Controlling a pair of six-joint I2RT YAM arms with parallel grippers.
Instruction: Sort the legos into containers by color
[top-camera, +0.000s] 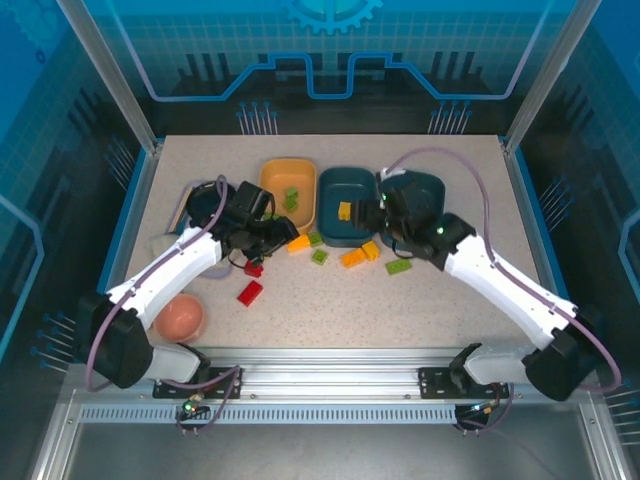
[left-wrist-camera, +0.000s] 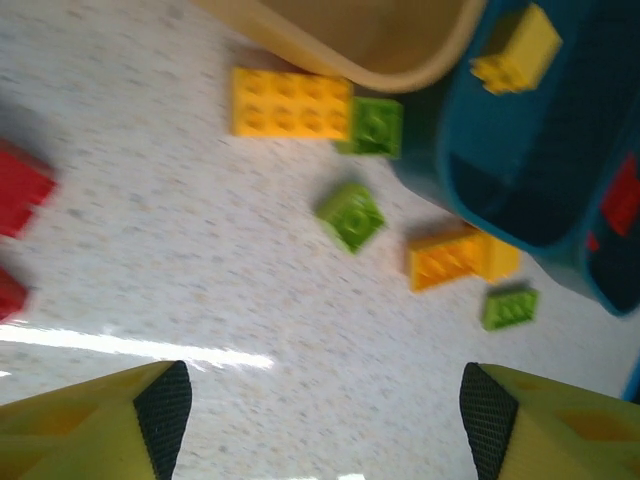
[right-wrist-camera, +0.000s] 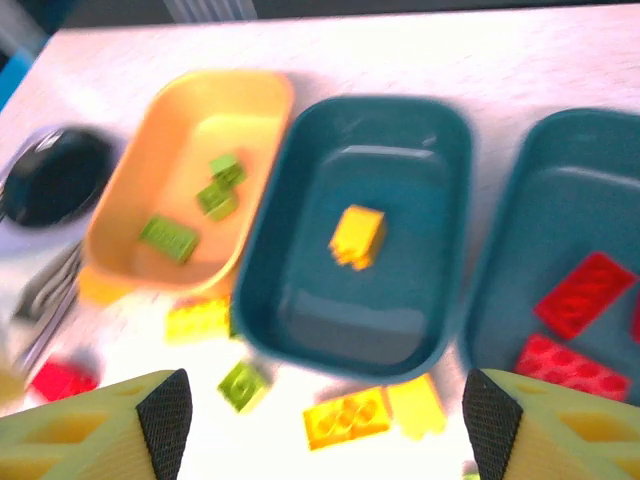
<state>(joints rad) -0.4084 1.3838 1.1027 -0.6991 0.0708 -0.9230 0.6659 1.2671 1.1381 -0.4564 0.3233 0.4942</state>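
Plainly, left claw (left-wrist-camera: 320, 405) gapes empty over table (left-wrist-camera: 200, 290), right claw (right-wrist-camera: 322, 410) gapes empty above middle tub (right-wrist-camera: 400, 190) rim.

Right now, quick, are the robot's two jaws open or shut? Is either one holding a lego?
Left gripper: open, jaws wide apart, holding nothing.
Right gripper: open, jaws wide apart, holding nothing.
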